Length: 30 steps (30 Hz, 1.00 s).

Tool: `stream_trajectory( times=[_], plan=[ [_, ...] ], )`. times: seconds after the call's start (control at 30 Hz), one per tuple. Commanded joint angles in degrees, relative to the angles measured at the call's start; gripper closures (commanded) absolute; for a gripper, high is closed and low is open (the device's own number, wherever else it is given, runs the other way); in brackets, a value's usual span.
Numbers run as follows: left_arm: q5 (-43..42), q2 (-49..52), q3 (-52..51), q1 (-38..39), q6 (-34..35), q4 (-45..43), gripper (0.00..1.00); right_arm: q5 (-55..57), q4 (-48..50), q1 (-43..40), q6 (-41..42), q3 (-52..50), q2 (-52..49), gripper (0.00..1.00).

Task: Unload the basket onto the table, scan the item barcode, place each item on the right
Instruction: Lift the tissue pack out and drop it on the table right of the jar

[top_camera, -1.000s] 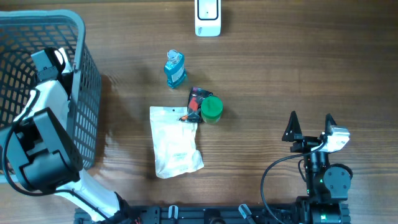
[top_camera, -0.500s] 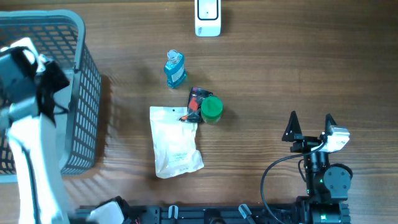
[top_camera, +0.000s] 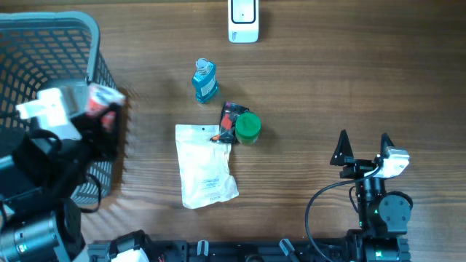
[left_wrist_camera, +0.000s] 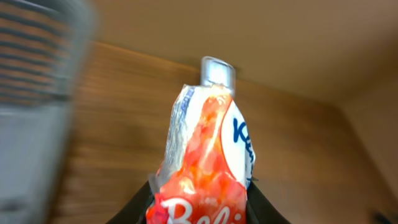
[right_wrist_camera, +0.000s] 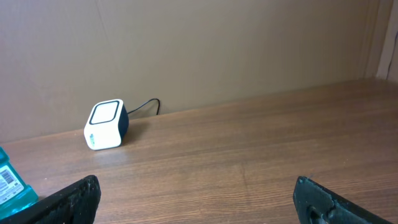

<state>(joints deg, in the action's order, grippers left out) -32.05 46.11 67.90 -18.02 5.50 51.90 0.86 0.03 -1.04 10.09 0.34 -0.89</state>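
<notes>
**A:** Where is the item, and which claw has it?

**B:** The packet (left_wrist_camera: 208, 143) is off the bench, at the left of the scene, above the right-hand wall of the basket (top_camera: 44, 29). The left claw (left_wrist_camera: 200, 190) pinches its lower end, one jaw on each side. The right claw (top_camera: 362, 138) stands spread wide with nothing in it, at the near right.

**A:** How will it handle?

**B:** By my judgement, light and soft. The wrap is a creased, glossy printed film, so expect it to give under pressure and to be slippery. The free upper end will probably flop or twist when it is swung. Use a firm pinch, not a hard one, as the contents may crush.

**A:** Where should it be held?

**B:** At the lower end, as it is now, which leaves most of the print uncovered. No barcode shows in these views, so I cannot tell which face carries it. The scanner (top_camera: 243, 20) sits at the far middle of the bench, well apart from the packet.
</notes>
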Motion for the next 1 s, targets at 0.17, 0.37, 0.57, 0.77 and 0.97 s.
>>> stream_trajectory(
  times=[0.17,0.37,0.57,0.77,0.97],
  plan=[
    [-3.15,3.78,-3.85,25.03,0.63,-0.55,0.72,1.42,0.68,0.22,4.55,-0.02,0.31,0.00],
    [1.57,10.99,-9.70,43.54,4.22,-12.79,0.71,-3.87,5.95,0.22,15.43,3.54,0.31,0.00],
    [2.16,23.26,-9.94,53.40,4.42,-18.84,0.68,-3.52,-5.44,0.22,9.99,14.27,0.28,0.00],
    [3.52,37.18,-9.94,55.95,4.39,-22.29,0.67,4.33,-23.91,0.22,7.04,26.69,-0.50,0.00],
    [4.66,49.77,-9.94,58.77,4.44,-27.34,0.67,8.83,-29.99,0.22,6.27,33.11,-2.54,0.00]
  ],
)
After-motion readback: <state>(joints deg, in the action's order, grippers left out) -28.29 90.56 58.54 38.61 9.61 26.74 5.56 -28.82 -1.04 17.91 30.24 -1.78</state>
